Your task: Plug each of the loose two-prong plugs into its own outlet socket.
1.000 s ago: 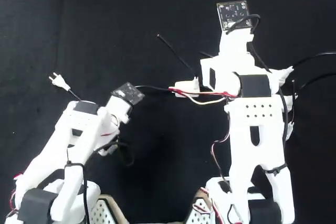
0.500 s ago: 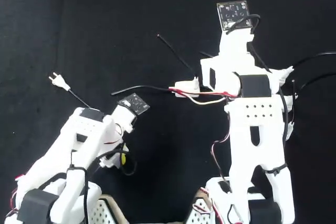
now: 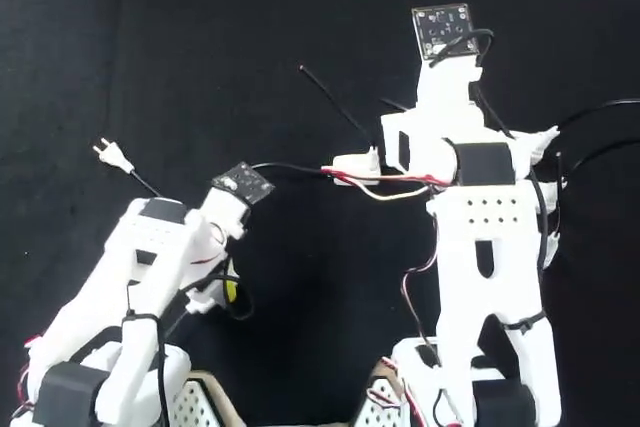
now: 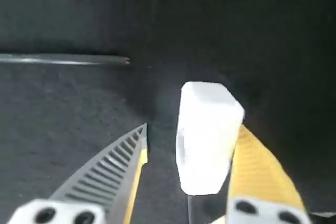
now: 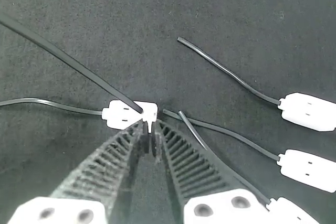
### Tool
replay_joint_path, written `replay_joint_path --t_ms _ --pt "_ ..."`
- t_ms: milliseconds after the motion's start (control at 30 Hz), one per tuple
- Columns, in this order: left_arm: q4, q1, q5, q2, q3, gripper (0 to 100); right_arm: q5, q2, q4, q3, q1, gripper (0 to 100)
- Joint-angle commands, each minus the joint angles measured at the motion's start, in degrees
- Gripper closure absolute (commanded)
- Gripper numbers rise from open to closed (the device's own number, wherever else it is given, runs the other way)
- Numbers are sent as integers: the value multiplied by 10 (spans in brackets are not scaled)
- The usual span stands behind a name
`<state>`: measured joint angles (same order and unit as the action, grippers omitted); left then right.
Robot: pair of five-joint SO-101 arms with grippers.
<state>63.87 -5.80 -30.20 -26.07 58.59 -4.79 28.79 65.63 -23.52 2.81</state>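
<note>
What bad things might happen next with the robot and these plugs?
The white block touches just one finger of the left end effector, with a gap on the other side, so closing may shove or twist it. The right end effector pinches the white connector only at its tips, so it might slip out. A black cable lies right beside that end effector and might snag.
</note>
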Motion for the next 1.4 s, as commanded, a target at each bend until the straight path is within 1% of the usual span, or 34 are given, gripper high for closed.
replay_joint_path --t_ms 0,67,200,367,533,567,633,700,800,900,1000,1167,1300,1367 --pt "-7 29 -29 -13 -29 832 4 18 -10 4 9 980" --pt "-6 49 -42 -13 -36 855 4 18 -10 4 9 980" --pt "-2 90 -64 -13 -66 854 4 18 -10 4 9 980" --pt "-1 100 -76 -13 -78 852 4 17 -10 4 9 980" --pt "14 79 -92 -13 -63 746 4 17 -10 4 9 980" --pt "25 67 -90 -13 -62 762 3 17 -10 4 9 980" --pt "47 44 -84 -13 -65 832 3 18 -10 4 9 980" --pt "49 34 -56 -13 -65 892 3 18 -10 4 9 980" --pt "11 46 -52 -7 -61 935 3 18 -10 4 9 980" --pt "-4 64 -62 -8 -52 921 4 18 -9 3 9 980" --pt "7 52 -62 -13 -48 905 4 17 -10 3 9 980" --pt "-50 78 -65 4 -36 895 4 19 -7 3 9 980" --pt "-67 103 -65 18 -31 813 4 19 -8 3 9 980" --pt "-67 110 -65 14 -35 796 3 19 -8 3 9 980"
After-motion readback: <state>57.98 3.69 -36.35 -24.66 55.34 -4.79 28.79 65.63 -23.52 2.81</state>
